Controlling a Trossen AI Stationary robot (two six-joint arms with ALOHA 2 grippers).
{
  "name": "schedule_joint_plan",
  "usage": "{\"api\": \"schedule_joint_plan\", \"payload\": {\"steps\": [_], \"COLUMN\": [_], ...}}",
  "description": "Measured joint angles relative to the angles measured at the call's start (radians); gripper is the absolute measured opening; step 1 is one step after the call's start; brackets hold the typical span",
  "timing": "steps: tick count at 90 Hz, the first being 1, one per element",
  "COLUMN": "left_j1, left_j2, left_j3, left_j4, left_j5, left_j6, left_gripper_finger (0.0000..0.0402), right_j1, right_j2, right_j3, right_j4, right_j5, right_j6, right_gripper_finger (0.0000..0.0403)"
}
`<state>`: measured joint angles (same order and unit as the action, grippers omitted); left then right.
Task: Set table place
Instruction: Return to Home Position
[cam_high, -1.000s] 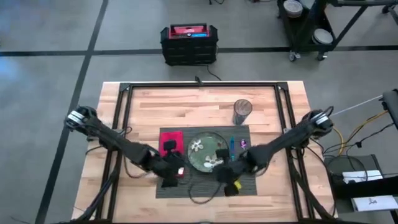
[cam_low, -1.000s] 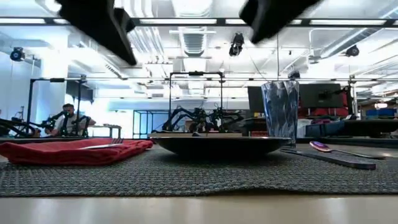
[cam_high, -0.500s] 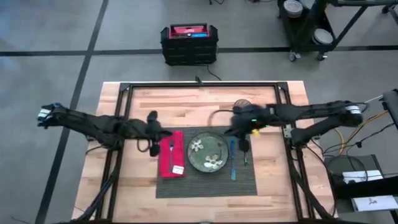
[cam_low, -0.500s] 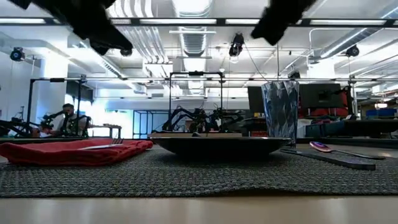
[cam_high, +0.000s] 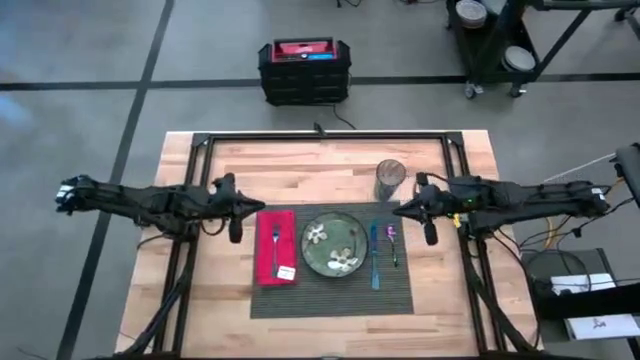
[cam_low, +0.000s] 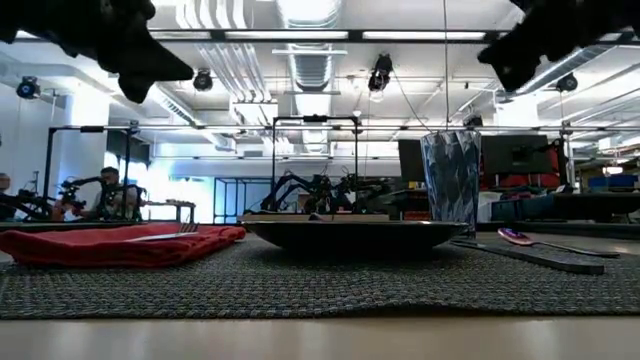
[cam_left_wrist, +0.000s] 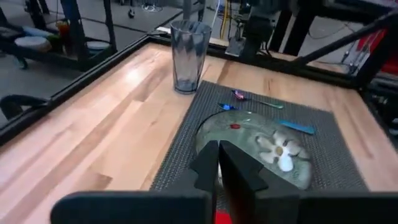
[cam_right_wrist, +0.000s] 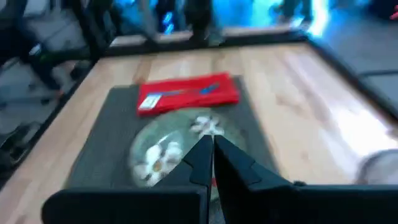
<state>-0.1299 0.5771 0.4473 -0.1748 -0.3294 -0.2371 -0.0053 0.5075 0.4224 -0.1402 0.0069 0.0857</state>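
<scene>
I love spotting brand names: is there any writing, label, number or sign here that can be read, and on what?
No text here can be read.
White tag on the red napkin: too small to read.
Red lid of the black case on the floor: any label is too blurred to read.

Right gripper (cam_right_wrist: 209, 143): dark fingers pressed together, tips off to the right of the green plate (cam_right_wrist: 163, 152) with white flower print. The plate lies on the dark grey placemat (cam_right_wrist: 93, 134). Beyond the plate, farther from the claw, the red napkin (cam_right_wrist: 189, 93) lies on the same mat, with a white tag (cam_right_wrist: 149, 102) at one end. Light-wood table (cam_right_wrist: 292, 87) shows either side of the claw.
</scene>
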Motion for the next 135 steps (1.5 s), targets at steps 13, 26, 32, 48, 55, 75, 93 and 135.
{"api": "schedule_joint_plan", "payload": {"steps": [13, 26, 32, 48, 55, 75, 93, 135], "left_j1": [0.001, 0.001, 0.001, 0.001, 0.001, 0.024, 0.067, 0.178], "left_j2": [0.01, 0.012, 0.011, -0.013, -0.029, -0.066, -0.089, -0.339], "left_j3": [-0.001, -0.013, -0.024, -0.066, -0.079, -0.126, -0.238, -0.437], "left_j4": [0.006, 0.016, 0.037, 0.078, 0.081, 0.157, 0.307, 0.434], "left_j5": [0.0, 0.007, 0.013, 0.053, 0.055, 0.07, 0.217, 0.346], "left_j6": [0.021, 0.021, 0.02, 0.016, 0.012, 0.024, 0.072, 0.072], "left_gripper_finger": [0.0008, 0.0006, 0.0003, 0.0001, 0.0002, 0.0008, 0.0004, 0.0004], "right_j1": [-0.001, 0.0, 0.0, 0.0, 0.001, -0.002, -0.002, -0.002], "right_j2": [-0.135, -0.247, -0.295, -0.425, -0.479, -0.495, -0.478, -0.471], "right_j3": [-0.134, -0.254, -0.292, -0.364, -0.393, -0.41, -0.41, -0.411], "right_j4": [0.107, 0.211, 0.232, 0.231, 0.224, 0.18, 0.154, 0.151], "right_j5": [0.071, 0.072, 0.071, -0.042, -0.059, -0.04, 0.001, 0.001], "right_j6": [0.029, 0.035, 0.034, 0.024, 0.03, 0.03, 0.05, 0.053], "right_gripper_finger": [0.0, 0.0, 0.0, 0.0, 0.0, 0.0, 0.0, 0.0]}}
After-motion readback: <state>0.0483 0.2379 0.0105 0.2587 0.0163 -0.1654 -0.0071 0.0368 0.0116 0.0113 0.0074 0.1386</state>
